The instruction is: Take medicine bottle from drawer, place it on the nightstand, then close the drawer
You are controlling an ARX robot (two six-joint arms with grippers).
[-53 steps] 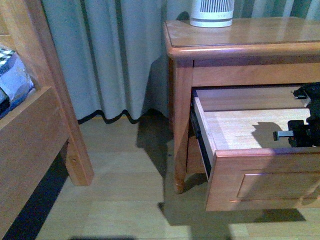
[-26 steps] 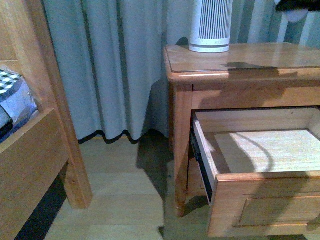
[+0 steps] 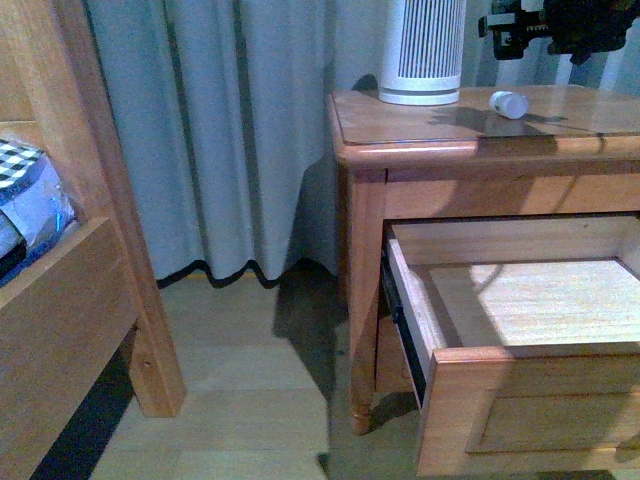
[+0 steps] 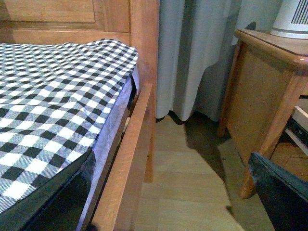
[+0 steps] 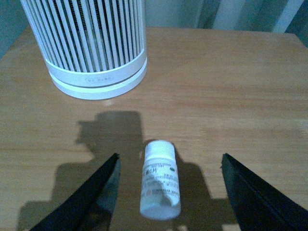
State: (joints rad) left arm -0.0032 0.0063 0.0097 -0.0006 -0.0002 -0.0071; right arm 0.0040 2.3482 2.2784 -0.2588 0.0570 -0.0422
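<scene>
The small white medicine bottle lies on its side on the nightstand top, near the ribbed white-grey cylinder. My right gripper hangs open just above it, one finger on each side, not touching. In the front view that gripper shows at the top right, above the bottle. The drawer stands pulled out, its pale inside bare. My left gripper is open; two dark fingers show, one over the bed's side, one by the nightstand's leg.
A wooden bed frame with a checked cover stands at the left. Grey curtains hang behind. Bare wooden floor lies between bed and nightstand.
The right gripper rose out of the drawer to above the nightstand top. The bottle now lies on the top, let go. The camera view has tilted up a little.
</scene>
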